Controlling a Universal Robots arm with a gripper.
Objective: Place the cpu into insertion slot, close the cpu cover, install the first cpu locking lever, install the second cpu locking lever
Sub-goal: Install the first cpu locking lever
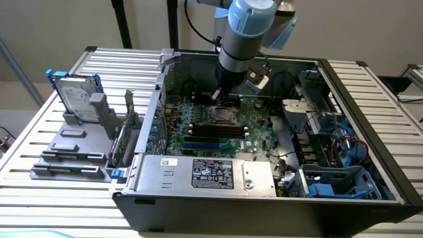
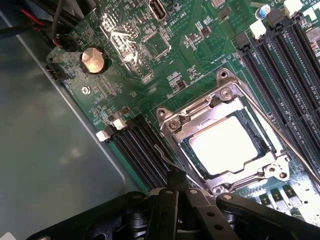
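1. Fingers [image 2: 170, 200] are clenched together, their tips meeting a thin locking lever [image 2: 165, 155].
2. Cpu [image 2: 225, 145] sits in the insertion slot [image 2: 186, 146] just beyond the fingertips, with the cpu cover [image 2: 200, 117] closed over it.
3. Second lever [image 2: 280, 130] lies along the slot's far side.

Behind your bench you have a plain beige wall [image 1: 46, 29], with two black upright posts [image 1: 122, 22] standing in front of it. Your work surface is a table [image 1: 126, 62] of ribbed, silvery metal slats, which catch a soft, even light and shine pale along their ridges. Past the table's edge on the exterior view's left, you can see a strip of pale floor [image 1: 17, 119].
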